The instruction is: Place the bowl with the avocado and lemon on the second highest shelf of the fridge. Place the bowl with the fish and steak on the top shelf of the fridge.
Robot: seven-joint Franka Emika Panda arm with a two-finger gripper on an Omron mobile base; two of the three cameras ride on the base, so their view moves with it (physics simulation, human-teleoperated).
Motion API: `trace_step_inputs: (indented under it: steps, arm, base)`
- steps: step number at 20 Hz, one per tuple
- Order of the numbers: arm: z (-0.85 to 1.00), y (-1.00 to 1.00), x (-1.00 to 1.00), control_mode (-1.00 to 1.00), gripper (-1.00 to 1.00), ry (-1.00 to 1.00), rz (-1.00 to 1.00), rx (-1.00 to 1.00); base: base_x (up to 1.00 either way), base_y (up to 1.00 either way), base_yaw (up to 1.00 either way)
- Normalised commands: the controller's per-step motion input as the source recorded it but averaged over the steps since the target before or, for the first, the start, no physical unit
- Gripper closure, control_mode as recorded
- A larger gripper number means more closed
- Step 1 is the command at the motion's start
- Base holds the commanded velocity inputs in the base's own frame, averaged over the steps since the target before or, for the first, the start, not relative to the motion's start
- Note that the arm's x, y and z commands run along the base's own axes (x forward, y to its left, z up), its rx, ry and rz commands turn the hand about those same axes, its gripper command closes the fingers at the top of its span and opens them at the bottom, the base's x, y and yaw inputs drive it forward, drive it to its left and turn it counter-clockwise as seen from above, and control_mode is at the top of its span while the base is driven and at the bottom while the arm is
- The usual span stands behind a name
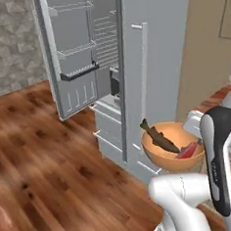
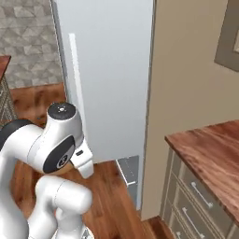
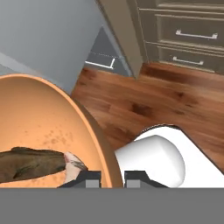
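Claw (image 3: 112, 178) on orange-tan bowl (image 3: 52, 118) rim

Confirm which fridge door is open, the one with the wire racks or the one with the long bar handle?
The racked door is open, swung out left with its racks facing the room. The handle door is open too, swung out behind the orange bowl.

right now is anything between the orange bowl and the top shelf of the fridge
Yes. The hand holds the orange bowl low in front of the fridge's open right door. The open left side lies further left and higher, so the bowl must go round that door's edge.
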Motion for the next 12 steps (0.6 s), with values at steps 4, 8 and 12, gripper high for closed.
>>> trace_step_inputs:
  steps: [4,8,12]
  arm:
    - [0.00,0.00,0.00,1.00,1.00,0.00,0.00,0.00]
    - [0.00,0.00,0.00,1.00,1.00,0.00,0.00,0.00]
    - [0.00,0.00,0.00,1.00,1.00,0.00,0.00,0.00]
  base:
    - [0.04,0.86,0.78]
    - [0.84,0.62,0.47]
    - [1.00,0.01,0.28]
